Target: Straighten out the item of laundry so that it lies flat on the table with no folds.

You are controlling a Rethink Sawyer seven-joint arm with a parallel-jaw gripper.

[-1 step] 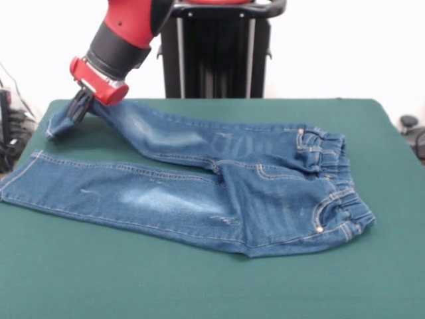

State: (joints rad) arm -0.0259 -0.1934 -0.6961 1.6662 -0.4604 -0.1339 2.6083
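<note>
The item of laundry (219, 186), a small pair of blue denim jeans, lies across the dark green table (199, 286) with its elastic waistband at the right and both legs pointing left. The near leg is flat and reaches the table's left edge. The far leg's cuff (61, 124) is raised a little off the table at the far left. My gripper (78, 111) comes down at a slant onto that cuff, its dark fingers shut on the denim. The fabric bunches slightly at the crotch and around the waistband.
The robot's black pedestal (216, 50) stands behind the table's far edge. Dark cables and gear (10, 126) sit off the table's left side, and a small dark object (408, 123) lies beyond the right edge. Bare green table stretches in front of the jeans.
</note>
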